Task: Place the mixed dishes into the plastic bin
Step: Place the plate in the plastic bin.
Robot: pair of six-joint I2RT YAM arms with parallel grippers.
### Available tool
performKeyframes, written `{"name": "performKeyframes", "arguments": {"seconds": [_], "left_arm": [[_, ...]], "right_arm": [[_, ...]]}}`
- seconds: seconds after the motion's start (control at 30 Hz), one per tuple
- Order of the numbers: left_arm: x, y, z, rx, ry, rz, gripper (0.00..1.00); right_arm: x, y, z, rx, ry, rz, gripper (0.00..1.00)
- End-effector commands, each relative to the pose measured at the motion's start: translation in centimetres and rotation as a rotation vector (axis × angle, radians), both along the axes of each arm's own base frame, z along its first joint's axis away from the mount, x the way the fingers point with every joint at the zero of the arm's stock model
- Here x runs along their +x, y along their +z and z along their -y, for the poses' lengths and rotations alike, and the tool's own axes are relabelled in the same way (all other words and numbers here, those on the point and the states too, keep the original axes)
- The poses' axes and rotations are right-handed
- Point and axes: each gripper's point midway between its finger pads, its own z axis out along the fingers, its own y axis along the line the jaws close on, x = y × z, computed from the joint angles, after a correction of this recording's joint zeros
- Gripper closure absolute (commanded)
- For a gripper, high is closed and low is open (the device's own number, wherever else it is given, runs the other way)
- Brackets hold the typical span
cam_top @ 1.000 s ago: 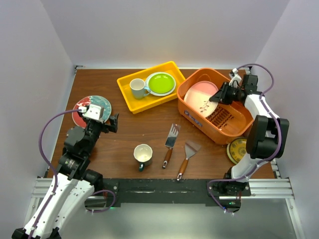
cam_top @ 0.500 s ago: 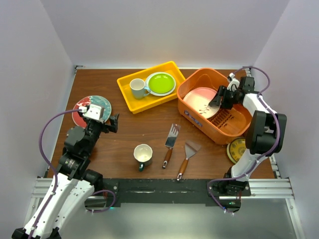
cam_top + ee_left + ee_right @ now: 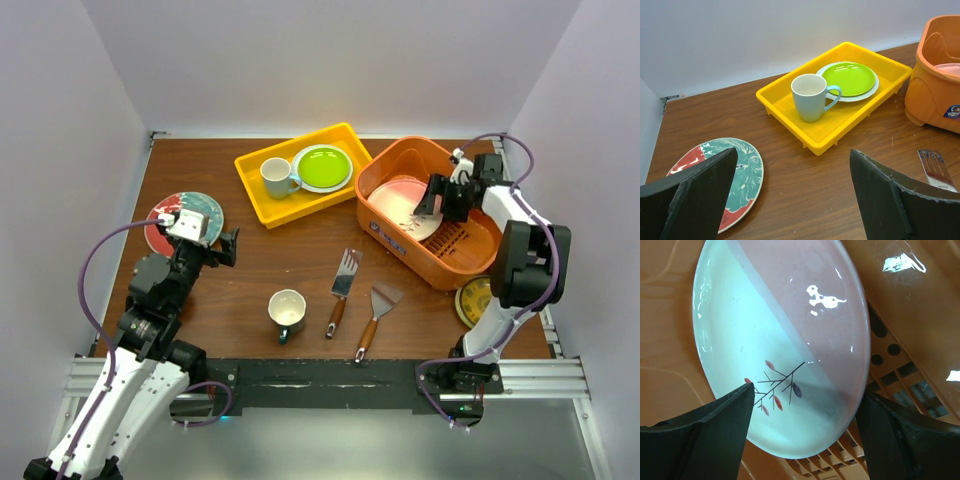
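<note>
Released within the last second, the pink plate (image 3: 398,198) now lies low in the plastic bin (image 3: 440,268), at 2 o'clock on the counter (image 3: 270,270). At 12 o'clock, the yellow tray (image 3: 283,207) carries the lime plate (image 3: 322,167) and the white mug (image 3: 277,177). At 9 o'clock, the red-and-teal plate (image 3: 208,208); at 6 o'clock, the dark-teal mug (image 3: 287,312). Jaws of the right tool (image 3: 806,394) stand wide either side of the pink plate's rim, gripping nothing; the left tool (image 3: 792,154) gapes fully, empty.
</note>
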Motion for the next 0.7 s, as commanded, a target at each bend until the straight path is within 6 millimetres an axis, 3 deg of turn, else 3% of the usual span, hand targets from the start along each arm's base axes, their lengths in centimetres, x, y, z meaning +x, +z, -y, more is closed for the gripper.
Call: {"name": "performKeyframes", "arguments": {"seconds": [0.0, 0.37, 0.67], "left_arm": [[0.2, 0.9, 0.1, -0.012, -0.007, 0.040, 0.01], [0.1, 0.9, 0.1, -0.012, -0.007, 0.041, 0.01], [0.1, 1.0, 0.2, -0.016, -0.008, 0.043, 0.00]], "right_arm": [[1.7, 1.2, 0.3, -0.063, 0.013, 0.057, 0.13], [1.7, 1.5, 1.0, -0.134, 0.019, 0.058, 0.02], [1.5, 3.2, 1.9, -0.219, 0.068, 0.102, 0.02]]}}
